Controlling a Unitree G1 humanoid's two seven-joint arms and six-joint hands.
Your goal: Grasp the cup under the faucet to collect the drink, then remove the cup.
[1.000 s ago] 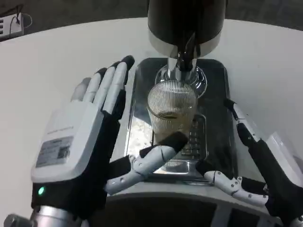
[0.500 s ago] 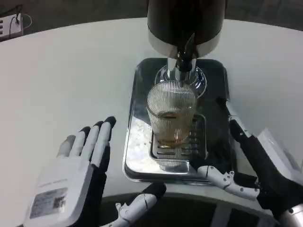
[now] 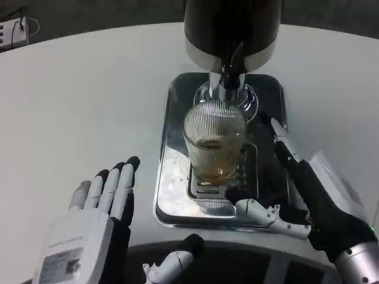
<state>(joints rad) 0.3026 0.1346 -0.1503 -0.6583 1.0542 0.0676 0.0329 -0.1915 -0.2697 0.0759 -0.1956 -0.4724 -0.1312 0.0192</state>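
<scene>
A ribbed clear glass cup [image 3: 215, 149] with some amber drink in it stands on the drip grate of a shiny metal tray [image 3: 172, 195], right under the faucet [image 3: 231, 74] of a dark dispenser [image 3: 231, 29]. My right hand [image 3: 302, 189] lies open just right of the cup, one finger reaching along its right side and the thumb toward its base; I cannot tell whether they touch the glass. My left hand [image 3: 95, 225] hovers above the table's front left, fingers spread, holding nothing, well away from the cup.
The tray sits at the front edge of a white round table [image 3: 83, 100]. A white power strip [image 3: 13, 31] lies at the far left edge. Dark floor shows beyond the table's front rim.
My left hand pulled back from beside the cup, down to above the table's front left. My right hand moved in toward the cup's right side.
</scene>
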